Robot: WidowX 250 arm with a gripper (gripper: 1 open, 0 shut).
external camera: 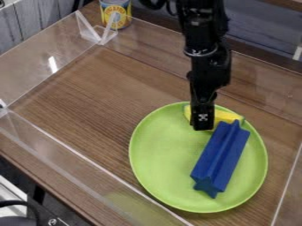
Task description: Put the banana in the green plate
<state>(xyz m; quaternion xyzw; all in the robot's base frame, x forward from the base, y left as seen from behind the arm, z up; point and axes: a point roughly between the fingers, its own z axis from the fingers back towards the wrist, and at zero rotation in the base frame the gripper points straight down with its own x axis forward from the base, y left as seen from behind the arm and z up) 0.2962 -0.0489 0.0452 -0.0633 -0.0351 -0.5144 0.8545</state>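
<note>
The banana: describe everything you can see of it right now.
The banana is a small, smooth yellow toy piece, plastic by its look, lying on the far edge of the green plate. Only slivers show on either side of the gripper, which points straight down over it and hides its middle. The blue block lies right next to it, its far end at the banana. Whether the fingers touch it cannot be told.
</note>
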